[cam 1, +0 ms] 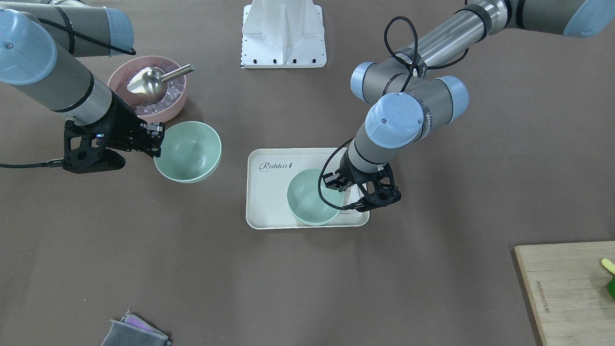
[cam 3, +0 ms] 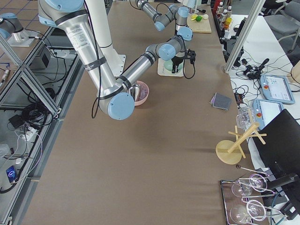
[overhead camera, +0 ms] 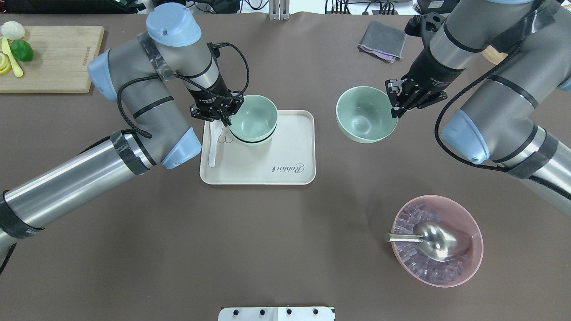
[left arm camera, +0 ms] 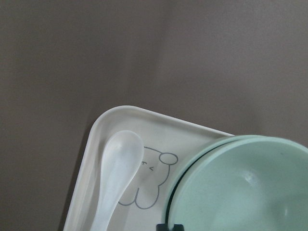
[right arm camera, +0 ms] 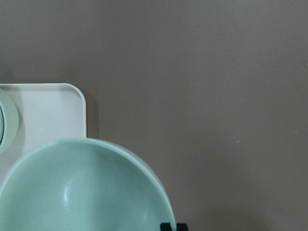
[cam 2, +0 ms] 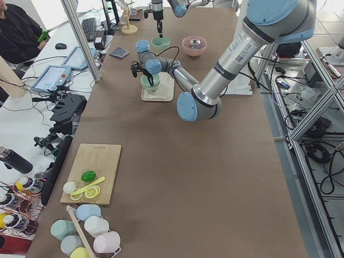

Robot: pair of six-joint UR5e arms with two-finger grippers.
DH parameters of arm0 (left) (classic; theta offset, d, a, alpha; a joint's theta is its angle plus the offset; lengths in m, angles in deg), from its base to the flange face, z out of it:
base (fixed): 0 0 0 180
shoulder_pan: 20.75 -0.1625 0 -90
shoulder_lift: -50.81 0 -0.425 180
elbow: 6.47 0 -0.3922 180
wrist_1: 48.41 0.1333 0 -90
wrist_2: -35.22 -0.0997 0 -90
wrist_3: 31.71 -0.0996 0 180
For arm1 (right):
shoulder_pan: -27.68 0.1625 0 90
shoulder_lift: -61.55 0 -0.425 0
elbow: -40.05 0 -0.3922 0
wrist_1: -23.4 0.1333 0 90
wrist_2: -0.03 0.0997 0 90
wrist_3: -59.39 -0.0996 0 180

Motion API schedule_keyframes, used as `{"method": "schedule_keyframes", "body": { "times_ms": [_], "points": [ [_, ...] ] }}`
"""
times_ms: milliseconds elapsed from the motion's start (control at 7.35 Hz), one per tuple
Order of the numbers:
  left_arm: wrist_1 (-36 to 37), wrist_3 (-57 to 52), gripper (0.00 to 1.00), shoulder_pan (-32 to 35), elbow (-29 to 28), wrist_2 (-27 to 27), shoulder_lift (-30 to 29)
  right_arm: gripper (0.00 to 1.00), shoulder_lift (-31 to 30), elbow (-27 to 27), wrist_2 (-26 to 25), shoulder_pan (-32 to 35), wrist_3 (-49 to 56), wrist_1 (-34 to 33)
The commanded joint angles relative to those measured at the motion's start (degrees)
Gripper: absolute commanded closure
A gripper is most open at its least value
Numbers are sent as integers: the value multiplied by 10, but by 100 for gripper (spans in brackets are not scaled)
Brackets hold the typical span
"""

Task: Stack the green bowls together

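Note:
My left gripper (overhead camera: 224,119) is shut on the rim of a pale green bowl (overhead camera: 254,118) and holds it just over a second green bowl (overhead camera: 250,143), nearly nested in it. Only a thin rim of the lower bowl shows, on the white tray (overhead camera: 285,147). The pair also shows in the front view (cam 1: 310,197) and the left wrist view (left arm camera: 250,192). My right gripper (overhead camera: 395,107) is shut on the rim of a third green bowl (overhead camera: 366,115) and holds it well above the table, right of the tray. This bowl also shows in the front view (cam 1: 188,151).
A white spoon (overhead camera: 214,147) lies on the tray's left side. A pink bowl (overhead camera: 464,263) with ice and a metal scoop (overhead camera: 439,238) stands front right. A cutting board (overhead camera: 49,58) with fruit is far left, and a grey cloth (overhead camera: 382,40) at the back, right of centre.

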Motion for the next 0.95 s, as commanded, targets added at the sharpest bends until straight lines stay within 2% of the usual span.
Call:
{"method": "schedule_keyframes", "body": {
  "times_ms": [0, 408, 816],
  "points": [
    [-1, 0, 100, 0, -1, 0, 0, 100, 1, 0, 0, 0, 0, 0],
    [-36, 23, 100, 0, -18, 0, 0, 100, 0, 0, 0, 0, 0, 0],
    [-36, 21, 100, 0, -16, 0, 0, 100, -1, 0, 1, 0, 0, 1]
  ]
}}
